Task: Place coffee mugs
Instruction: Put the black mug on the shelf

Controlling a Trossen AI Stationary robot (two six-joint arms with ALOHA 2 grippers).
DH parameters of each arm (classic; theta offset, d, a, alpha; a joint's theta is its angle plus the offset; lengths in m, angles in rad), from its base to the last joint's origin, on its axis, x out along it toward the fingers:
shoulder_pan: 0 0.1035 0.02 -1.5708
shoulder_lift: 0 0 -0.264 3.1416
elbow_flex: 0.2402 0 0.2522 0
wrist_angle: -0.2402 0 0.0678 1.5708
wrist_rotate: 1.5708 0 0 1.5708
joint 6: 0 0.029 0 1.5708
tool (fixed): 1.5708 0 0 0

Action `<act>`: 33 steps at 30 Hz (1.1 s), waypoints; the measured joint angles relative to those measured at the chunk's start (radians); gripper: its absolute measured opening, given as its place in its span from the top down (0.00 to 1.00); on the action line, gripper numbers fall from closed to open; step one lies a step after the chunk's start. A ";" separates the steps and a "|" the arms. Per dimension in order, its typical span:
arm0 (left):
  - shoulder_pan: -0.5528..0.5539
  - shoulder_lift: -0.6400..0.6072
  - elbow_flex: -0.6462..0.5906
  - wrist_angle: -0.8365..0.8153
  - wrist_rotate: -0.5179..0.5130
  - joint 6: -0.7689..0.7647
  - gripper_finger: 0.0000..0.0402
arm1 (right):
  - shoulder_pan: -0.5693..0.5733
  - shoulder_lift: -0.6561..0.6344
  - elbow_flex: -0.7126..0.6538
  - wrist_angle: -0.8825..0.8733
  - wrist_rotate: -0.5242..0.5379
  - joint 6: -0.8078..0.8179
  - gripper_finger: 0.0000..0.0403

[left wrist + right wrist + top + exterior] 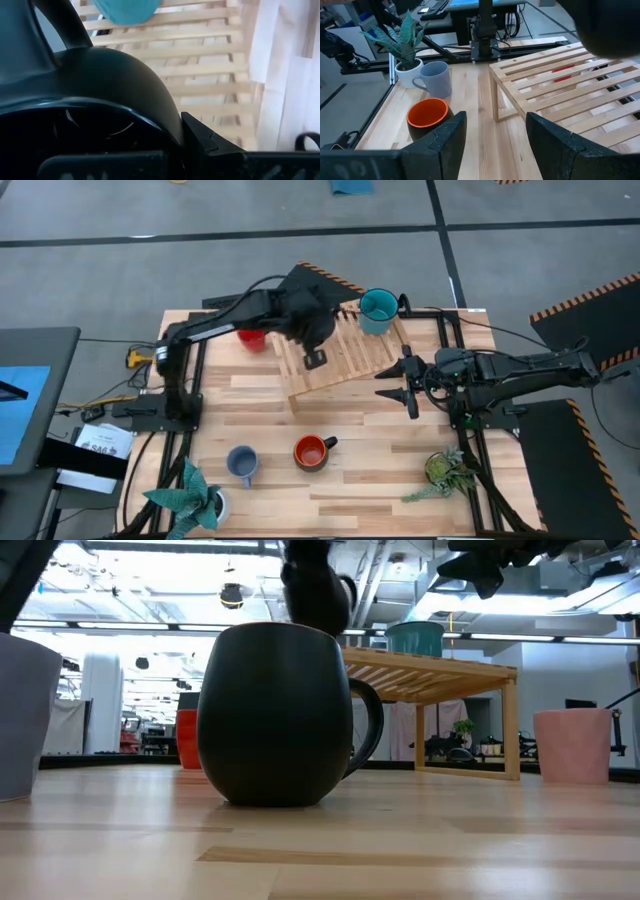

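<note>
My left gripper [314, 340] is over the slatted wooden rack [335, 355], shut on the black mug [100, 85], which also shows high up in the low view [316, 585]. A teal mug [378, 308] stands on the rack's far end. The red mug [252, 338] stands on the table left of the rack. The light blue mug [241, 462] and the dark mug with an orange-red inside [312, 452] stand near the front. The pink mug [575, 745] shows only in the low view. My right gripper [495, 145] hovers open right of the rack. My left gripper holds the black mug at its rim [150, 117], one finger [210, 145] outside the wall; the other finger is hidden by the mug. The fingers come from above. The mug hangs below them, lifted clear over the rack's slats, with its handle [350, 590] out to one side.
Two potted green plants stand at the near corners, one left [190, 498] and one right [445, 470]. Bare tabletop [390, 450] lies between the orange-red mug and the right plant. The rack's slats [560, 85] are bare apart from the teal mug.
</note>
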 joint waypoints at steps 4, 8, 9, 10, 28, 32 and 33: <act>0.031 0.063 0.059 0.025 0.035 0.020 0.99 | 0.000 0.000 0.000 0.000 0.000 0.000 0.42; 0.063 0.094 0.062 0.046 0.067 0.024 0.99 | 0.000 0.000 0.000 0.001 0.000 0.000 0.42; 0.071 0.098 0.061 0.048 0.084 0.024 0.99 | 0.000 0.000 0.000 0.001 0.000 0.000 0.42; 0.078 0.100 0.061 0.050 0.102 0.025 0.99 | 0.000 0.000 0.000 0.001 0.000 0.001 0.42; 0.138 0.169 0.062 0.134 0.238 0.075 0.97 | 0.000 0.001 0.000 0.003 0.000 0.001 0.42; 0.140 0.173 0.062 0.170 0.237 0.080 0.97 | 0.000 0.001 0.000 0.003 0.000 0.001 0.42; 0.141 0.173 0.062 0.176 0.236 0.088 0.96 | 0.000 0.001 0.000 0.003 0.000 0.002 0.42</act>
